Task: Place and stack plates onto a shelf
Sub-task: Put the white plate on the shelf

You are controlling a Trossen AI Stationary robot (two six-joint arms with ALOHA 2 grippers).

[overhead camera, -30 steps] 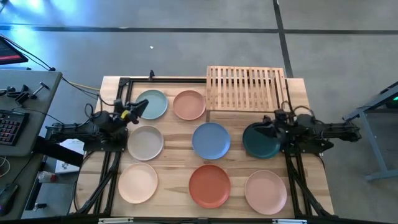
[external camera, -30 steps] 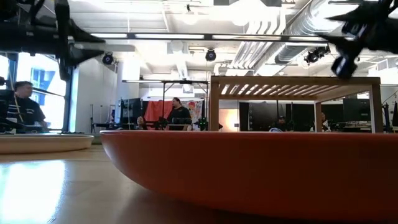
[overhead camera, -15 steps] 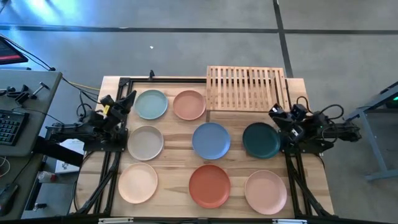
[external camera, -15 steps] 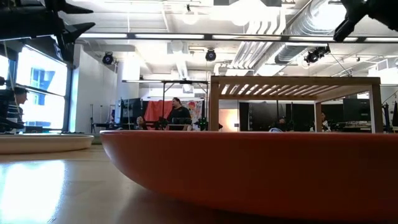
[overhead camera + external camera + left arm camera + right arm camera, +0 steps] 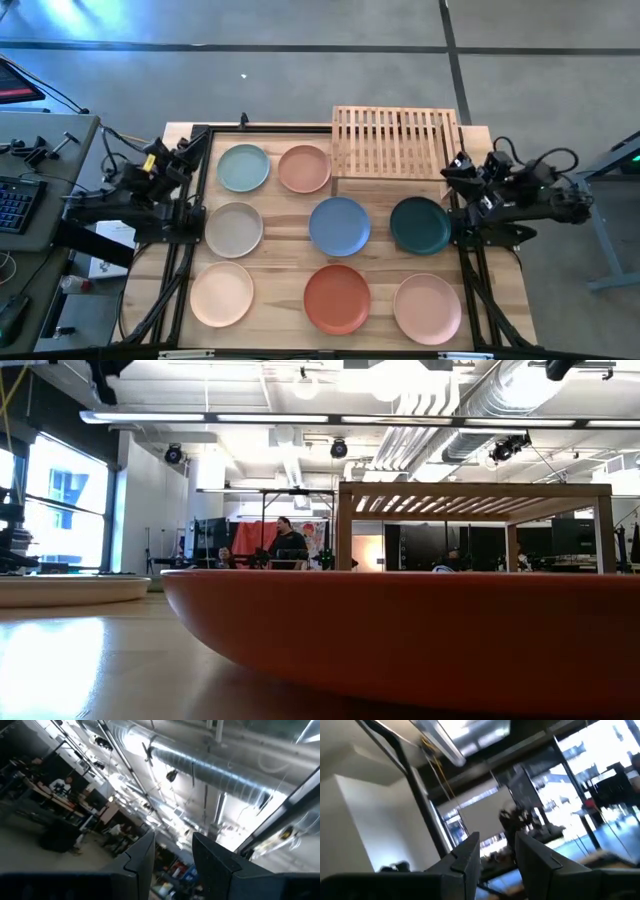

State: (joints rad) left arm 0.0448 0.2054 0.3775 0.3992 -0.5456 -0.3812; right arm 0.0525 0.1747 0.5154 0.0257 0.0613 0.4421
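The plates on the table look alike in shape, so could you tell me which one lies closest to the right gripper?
The dark green plate: it lies just beside the right gripper, at the table's right edge below the shelf. All seven others lie farther off.

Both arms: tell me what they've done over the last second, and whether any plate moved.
The left gripper pulled back off the pale teal plate toward the table's left edge. The right gripper drew back off the dark green plate to the right edge. Both wrist views now point upward. All eight plates and the shelf stayed put.
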